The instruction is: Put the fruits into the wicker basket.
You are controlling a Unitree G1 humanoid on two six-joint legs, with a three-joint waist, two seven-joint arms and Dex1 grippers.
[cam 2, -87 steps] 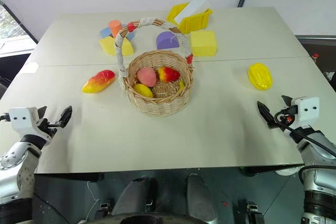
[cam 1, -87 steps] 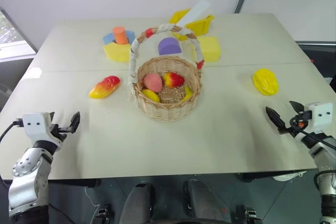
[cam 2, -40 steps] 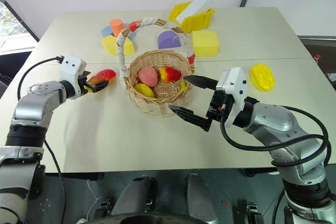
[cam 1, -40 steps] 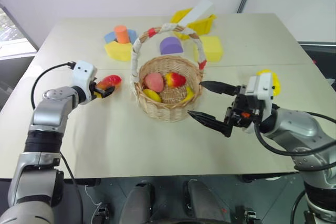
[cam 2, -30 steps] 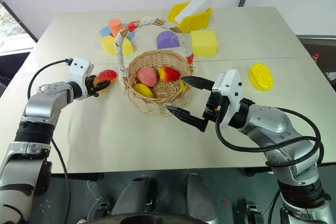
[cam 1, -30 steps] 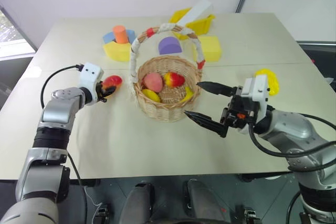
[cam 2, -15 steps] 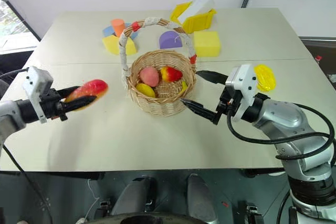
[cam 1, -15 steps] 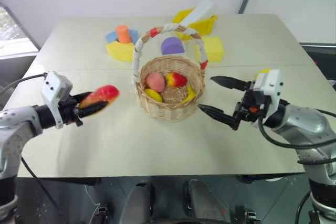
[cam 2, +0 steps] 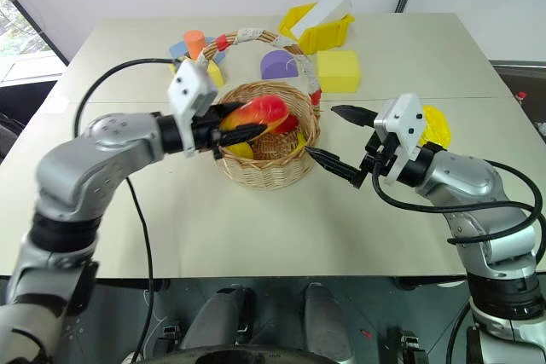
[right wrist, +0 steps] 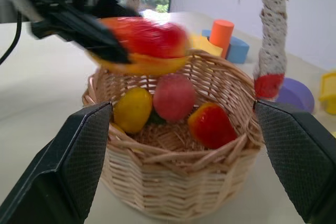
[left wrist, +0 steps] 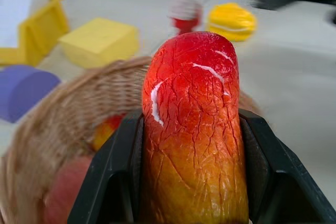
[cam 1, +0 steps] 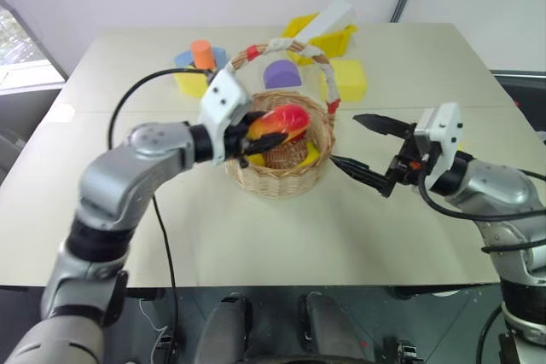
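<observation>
Wicker basket [cam 1: 277, 178] sits mid-bench, several fruits already inside. Left end effector [cam 1: 256, 136] clamps the mango-like fruit [cam 1: 278, 123] above the bowl: lower inside the rim, clear of the handle, then release. Right end effector [cam 1: 365, 147] hangs spread wide beside the basket, empty. Starfruit-like fruit [cam 2: 433, 128] lies on the bench behind it. No legible writing.

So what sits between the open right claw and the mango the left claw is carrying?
The wicker basket. In the right wrist view it stands between the right claw and the mango, which the left claw holds above its opening.
</observation>
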